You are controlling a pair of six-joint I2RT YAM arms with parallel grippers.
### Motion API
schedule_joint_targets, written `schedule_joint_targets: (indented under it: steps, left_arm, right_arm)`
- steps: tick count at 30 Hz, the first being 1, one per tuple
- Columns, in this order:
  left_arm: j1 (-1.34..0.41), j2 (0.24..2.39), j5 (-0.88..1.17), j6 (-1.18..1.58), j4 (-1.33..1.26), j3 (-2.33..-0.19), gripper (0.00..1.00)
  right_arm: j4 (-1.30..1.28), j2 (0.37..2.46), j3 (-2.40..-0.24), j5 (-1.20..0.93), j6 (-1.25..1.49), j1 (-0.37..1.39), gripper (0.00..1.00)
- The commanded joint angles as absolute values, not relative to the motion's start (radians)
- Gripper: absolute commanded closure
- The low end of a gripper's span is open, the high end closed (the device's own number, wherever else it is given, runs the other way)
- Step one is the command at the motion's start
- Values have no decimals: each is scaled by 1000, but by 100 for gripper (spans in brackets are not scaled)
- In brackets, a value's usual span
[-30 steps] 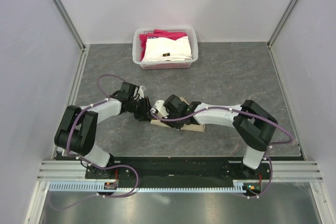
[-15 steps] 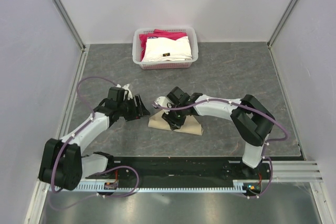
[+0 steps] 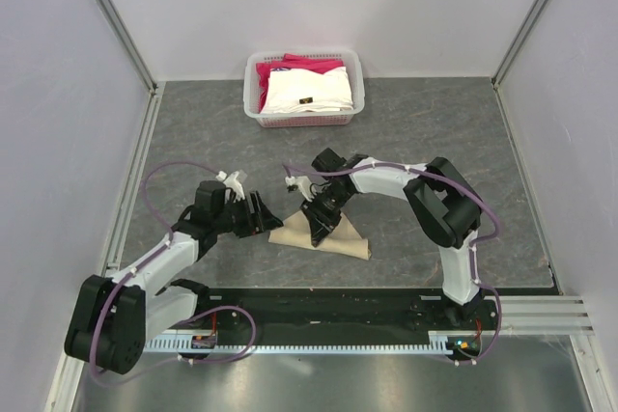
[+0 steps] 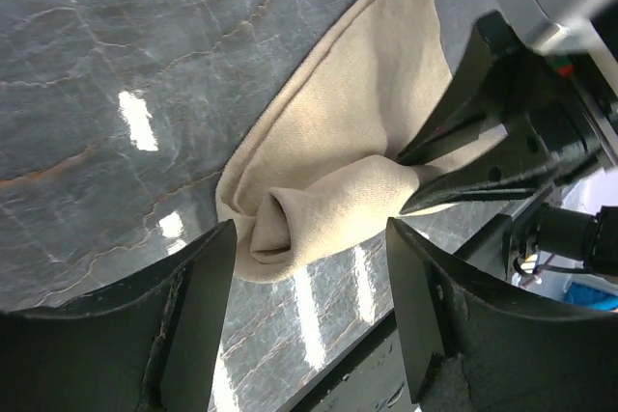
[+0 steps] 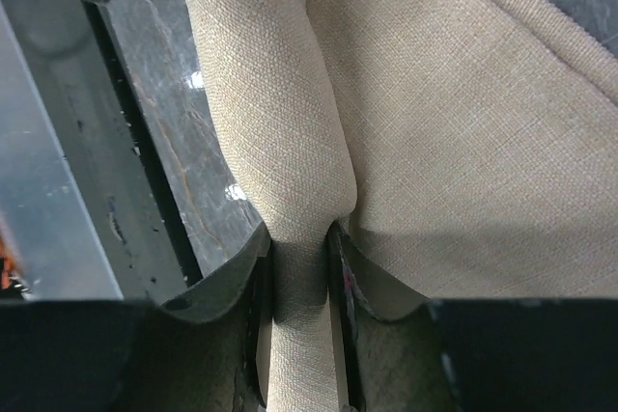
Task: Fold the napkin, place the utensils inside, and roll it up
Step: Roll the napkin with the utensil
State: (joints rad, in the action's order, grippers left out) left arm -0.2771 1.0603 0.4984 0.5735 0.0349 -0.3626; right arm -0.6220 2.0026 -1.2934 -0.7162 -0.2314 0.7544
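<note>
Look, the right pincer [image 5: 299, 238] pinches the napkin [image 4: 357, 113] by its rolled fold, likely so it can't spring open, while the left pincer [image 4: 309, 229] gapes wide just off the roll's end.

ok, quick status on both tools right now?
Left tool: open, fingers apart, holding nothing.
Right tool: closed, pinching a rolled fold of the napkin.

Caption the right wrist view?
Right gripper shut on a rolled fold of the tan-beige cloth napkin over grey marbled table.
</note>
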Motion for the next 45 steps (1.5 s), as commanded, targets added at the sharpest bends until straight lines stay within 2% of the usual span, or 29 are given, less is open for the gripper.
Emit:
schedule_joint_targets:
  steps: [1, 8, 11, 12, 16, 17, 20, 22, 26, 35, 45]
  left_arm:
    - [-282, 1072, 545, 606, -83, -342, 32]
    - [-285, 1160, 572, 620, -170, -328, 41]
    - [-287, 1216, 589, 624, -201, -331, 48]
    - [-288, 1229, 598, 627, -207, -333, 55]
    - [-299, 1262, 604, 634, -224, -327, 70]
    - [-299, 1269, 603, 635, -224, -325, 80]
    - [-299, 1282, 601, 640, -221, -328, 92]
    - [-301, 1304, 603, 638, -218, -333, 97]
    - [-304, 1354, 600, 611, -173, -357, 98]
    - [-305, 1428, 548, 557, -69, -414, 98]
    - [-307, 1442, 543, 555, -38, -439, 98]
  right_arm:
    - [-672, 2085, -1304, -796, -262, 742, 72]
    - [-673, 2134, -1321, -828, -271, 715, 71]
    - [-673, 2144, -1322, -836, -276, 707, 72]
    - [-673, 2146, -1324, -836, -278, 704, 72]
    - [-675, 2152, -1333, -835, -276, 693, 71]
    - [-675, 2154, -1338, -836, -276, 692, 71]
    - [-675, 2146, -1347, -824, -265, 690, 71]
    - [-673, 2134, -1351, -802, -252, 689, 71]
    - [-678, 2065, -1355, -750, -223, 690, 66]
    - [-673, 1879, -1350, -565, -169, 721, 39]
    - [-416, 1674, -1166, -80, -265, 998, 23]
